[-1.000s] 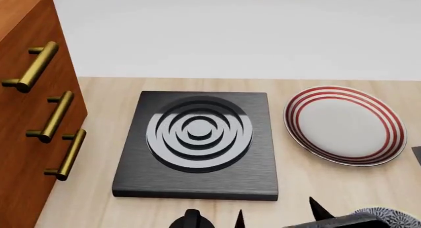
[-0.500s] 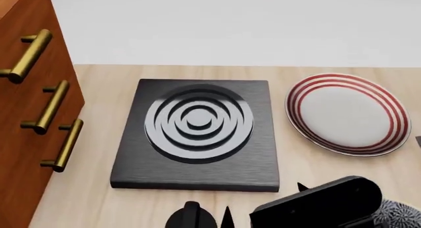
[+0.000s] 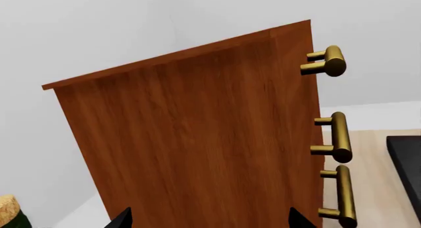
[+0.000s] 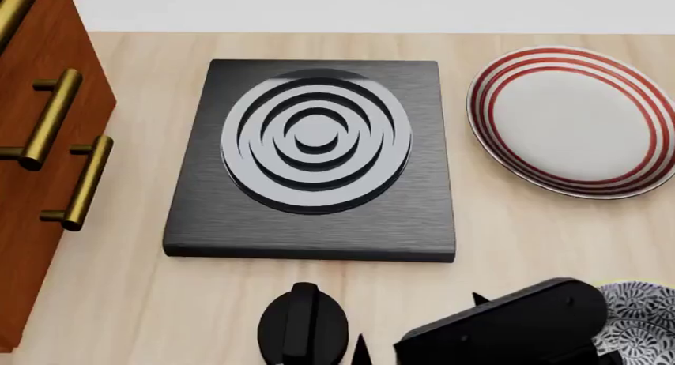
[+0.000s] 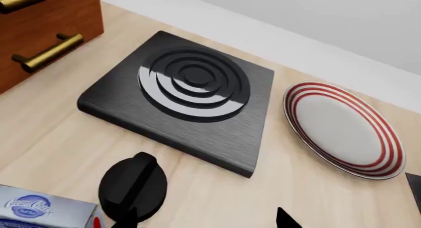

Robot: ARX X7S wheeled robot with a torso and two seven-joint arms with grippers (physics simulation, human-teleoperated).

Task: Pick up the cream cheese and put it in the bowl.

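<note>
At the desk's [image 5: 39, 134] near edge, cream cheese [image 5: 43, 212] lies beside a black knob [image 5: 131, 184]; bowl [image 4: 643, 317] partly hidden (arm over it). Both grippers' finger spread: wide.

A kitchen: a pale wooden counter [image 4: 137, 302] carries a black square hob [image 4: 312, 156], a red-ringed white plate [image 4: 578, 120] and a brass-handled wooden drawer cabinet [image 4: 43, 152].

We see a pale wooden table [image 4: 527, 231] meeting a plain white wall [image 5: 316, 16], with a reddish-brown cabinet [image 3: 197, 139] with brass handles [image 4: 47, 120] beside it.
</note>
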